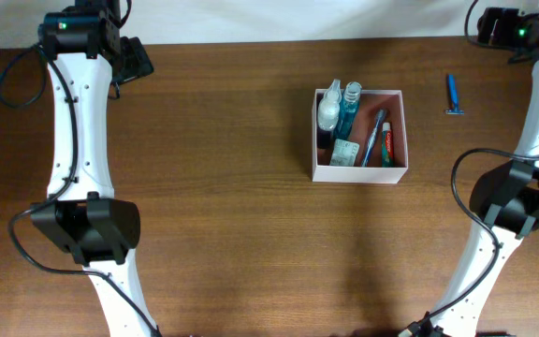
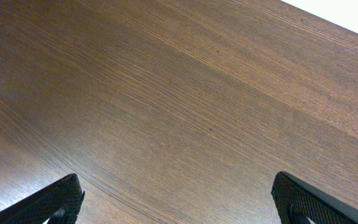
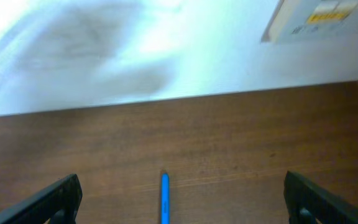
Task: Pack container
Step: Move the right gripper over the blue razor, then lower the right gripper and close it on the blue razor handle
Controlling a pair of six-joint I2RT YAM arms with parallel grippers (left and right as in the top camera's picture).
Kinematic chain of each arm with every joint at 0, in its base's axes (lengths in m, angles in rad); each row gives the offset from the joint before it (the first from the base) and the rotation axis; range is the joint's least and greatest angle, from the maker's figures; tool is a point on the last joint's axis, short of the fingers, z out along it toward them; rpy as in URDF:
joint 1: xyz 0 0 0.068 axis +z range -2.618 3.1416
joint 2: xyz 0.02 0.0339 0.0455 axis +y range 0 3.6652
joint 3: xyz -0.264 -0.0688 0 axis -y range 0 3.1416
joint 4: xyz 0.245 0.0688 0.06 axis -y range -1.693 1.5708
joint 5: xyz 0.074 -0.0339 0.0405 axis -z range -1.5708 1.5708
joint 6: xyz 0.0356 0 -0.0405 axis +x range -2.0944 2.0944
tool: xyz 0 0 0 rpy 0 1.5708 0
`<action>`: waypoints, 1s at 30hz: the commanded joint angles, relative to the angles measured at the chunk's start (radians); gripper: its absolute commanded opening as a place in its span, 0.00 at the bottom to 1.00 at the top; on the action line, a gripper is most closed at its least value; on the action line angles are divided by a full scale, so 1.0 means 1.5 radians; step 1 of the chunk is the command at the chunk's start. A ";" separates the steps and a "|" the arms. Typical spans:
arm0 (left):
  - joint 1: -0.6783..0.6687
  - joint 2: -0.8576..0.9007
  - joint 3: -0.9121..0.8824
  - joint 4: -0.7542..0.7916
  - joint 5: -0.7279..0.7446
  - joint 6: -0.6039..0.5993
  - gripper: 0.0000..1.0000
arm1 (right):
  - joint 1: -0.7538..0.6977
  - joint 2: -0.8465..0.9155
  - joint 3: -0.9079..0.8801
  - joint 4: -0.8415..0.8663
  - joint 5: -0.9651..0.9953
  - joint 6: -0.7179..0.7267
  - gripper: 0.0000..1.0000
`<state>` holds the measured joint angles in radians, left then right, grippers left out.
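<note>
The container [image 1: 359, 174], a square white-walled box with a pinkish-brown inside, sits right of the table's middle. It holds a white bottle [image 1: 328, 110], a blue-liquid bottle [image 1: 351, 106], a green-and-white packet [image 1: 345, 153], a blue toothbrush [image 1: 374, 137] and a toothpaste tube [image 1: 389, 140]. A blue razor [image 1: 453, 95] lies on the table right of the container; its handle [image 3: 165, 198] shows in the right wrist view between the open fingers of my right gripper [image 3: 180, 198]. My left gripper [image 2: 176, 200] is open and empty over bare wood at the far left.
The wooden table's [image 1: 232, 215] back edge meets a white wall [image 3: 135, 50] just beyond the razor. Both arms' bases and cables stand at the left [image 1: 82, 229] and right [image 1: 517, 201] table sides.
</note>
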<state>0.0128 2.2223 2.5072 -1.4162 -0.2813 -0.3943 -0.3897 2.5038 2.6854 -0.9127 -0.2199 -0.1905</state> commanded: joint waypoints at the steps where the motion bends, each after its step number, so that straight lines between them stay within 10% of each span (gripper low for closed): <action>1: 0.001 0.004 -0.002 0.002 -0.007 -0.009 0.99 | 0.004 0.050 -0.029 0.002 0.011 -0.010 0.99; 30: 0.001 0.004 -0.002 0.002 -0.007 -0.009 0.99 | 0.027 0.113 -0.183 0.027 -0.002 -0.076 0.99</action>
<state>0.0128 2.2223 2.5072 -1.4158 -0.2813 -0.3943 -0.3565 2.6461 2.4386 -0.8768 -0.2180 -0.2825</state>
